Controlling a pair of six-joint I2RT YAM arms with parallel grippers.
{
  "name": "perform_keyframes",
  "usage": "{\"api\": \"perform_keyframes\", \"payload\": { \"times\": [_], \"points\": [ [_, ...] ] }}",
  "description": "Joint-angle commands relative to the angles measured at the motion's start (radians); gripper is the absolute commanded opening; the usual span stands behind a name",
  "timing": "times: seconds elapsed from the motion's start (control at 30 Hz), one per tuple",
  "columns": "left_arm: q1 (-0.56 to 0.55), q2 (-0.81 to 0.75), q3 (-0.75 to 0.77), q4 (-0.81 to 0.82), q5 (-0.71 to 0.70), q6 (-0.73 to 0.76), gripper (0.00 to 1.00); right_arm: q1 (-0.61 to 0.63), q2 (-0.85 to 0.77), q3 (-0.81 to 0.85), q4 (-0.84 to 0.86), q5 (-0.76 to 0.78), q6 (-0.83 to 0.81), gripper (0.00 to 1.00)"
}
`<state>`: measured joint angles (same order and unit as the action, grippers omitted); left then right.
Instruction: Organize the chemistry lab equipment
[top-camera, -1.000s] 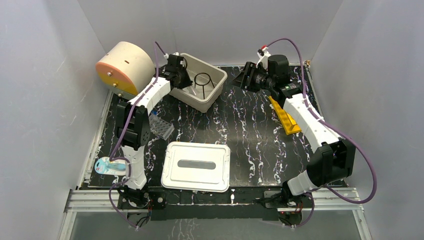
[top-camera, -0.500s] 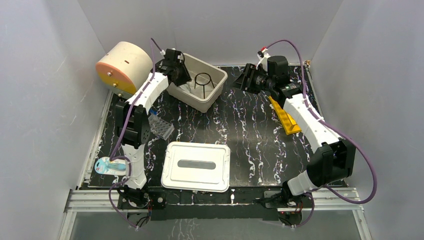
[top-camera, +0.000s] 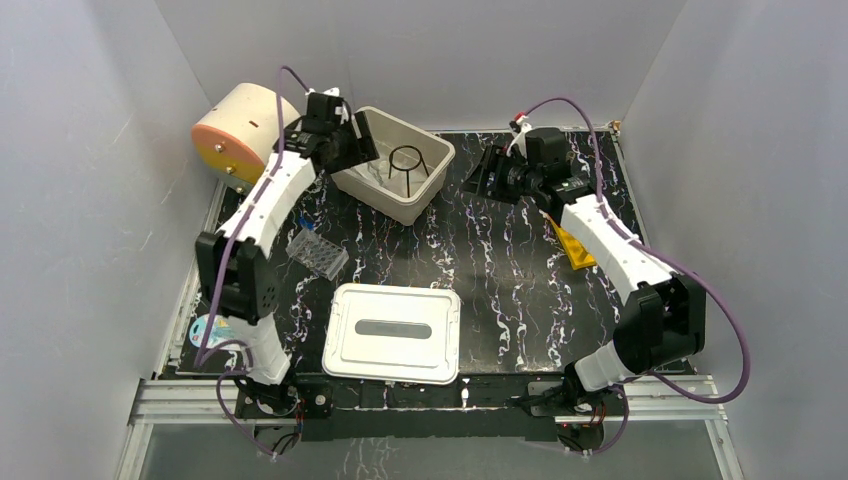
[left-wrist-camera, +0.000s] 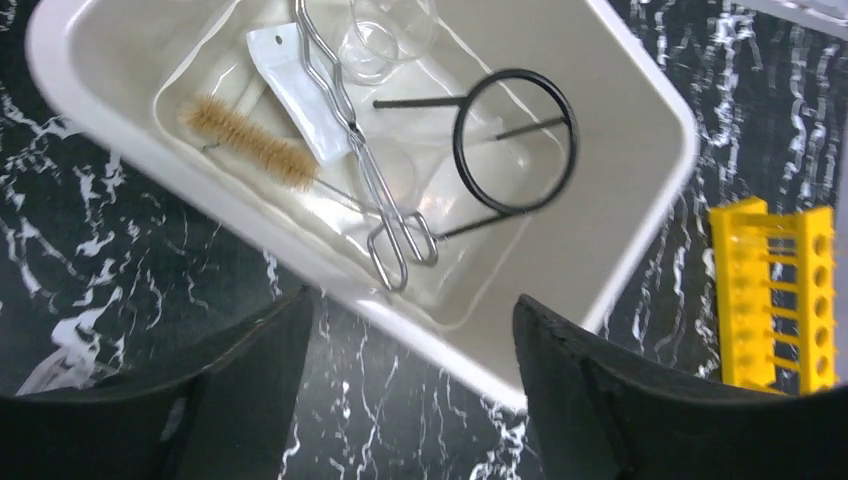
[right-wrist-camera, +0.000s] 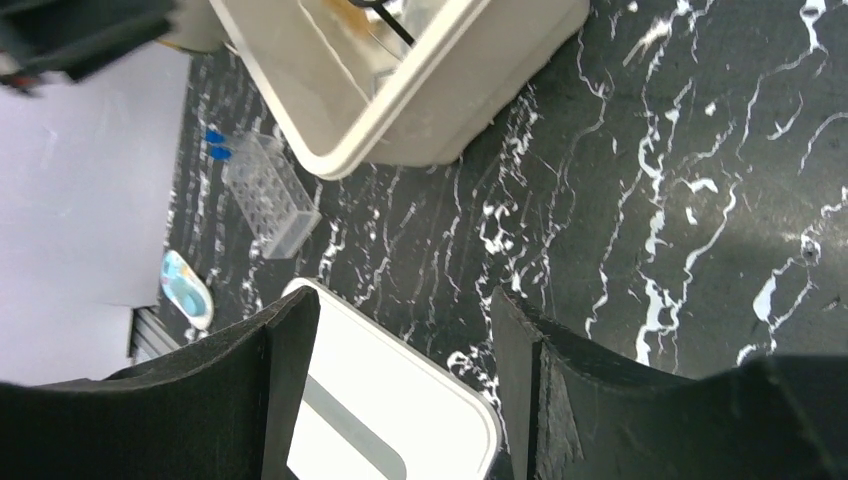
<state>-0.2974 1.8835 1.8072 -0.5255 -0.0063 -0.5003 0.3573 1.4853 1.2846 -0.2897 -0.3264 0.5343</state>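
Your left gripper (left-wrist-camera: 412, 330) hung with jaws spread and empty over the near rim of the tub (left-wrist-camera: 640, 110). The right gripper (right-wrist-camera: 402, 305), likewise parted and bare, hovered over open table (top-camera: 500, 270). Inside the tub, upper centre of the left wrist view, the forceps (left-wrist-camera: 347, 125) crossed the wire of the brush (left-wrist-camera: 250, 145), beside the ring stand (left-wrist-camera: 458, 140) and beaker (left-wrist-camera: 385, 30) (glass, so unforgiving). A low descent could clip the rim and shove the tub, or snag a leg of the ring stand. The black marbled table looked slick, and plain grey walls (top-camera: 80, 200) closed in around it.
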Motion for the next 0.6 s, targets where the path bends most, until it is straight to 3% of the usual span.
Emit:
{"api": "perform_keyframes", "payload": {
  "times": [0.0, 0.17, 0.57],
  "points": [
    [0.001, -0.228, -0.128, -0.042, 0.043, 0.039, 0.77, 0.044, -0.038, -0.027, -0.022, 0.072, -0.068, 0.72],
    [0.003, -0.408, -0.326, -0.096, -0.024, 0.022, 0.98, 0.13, -0.041, -0.06, -0.075, 0.169, -0.119, 0.71],
    [0.007, -0.617, -0.727, -0.147, -0.062, -0.063, 0.97, 0.406, 0.051, -0.157, -0.112, 0.344, -0.282, 0.72]
  ]
}}
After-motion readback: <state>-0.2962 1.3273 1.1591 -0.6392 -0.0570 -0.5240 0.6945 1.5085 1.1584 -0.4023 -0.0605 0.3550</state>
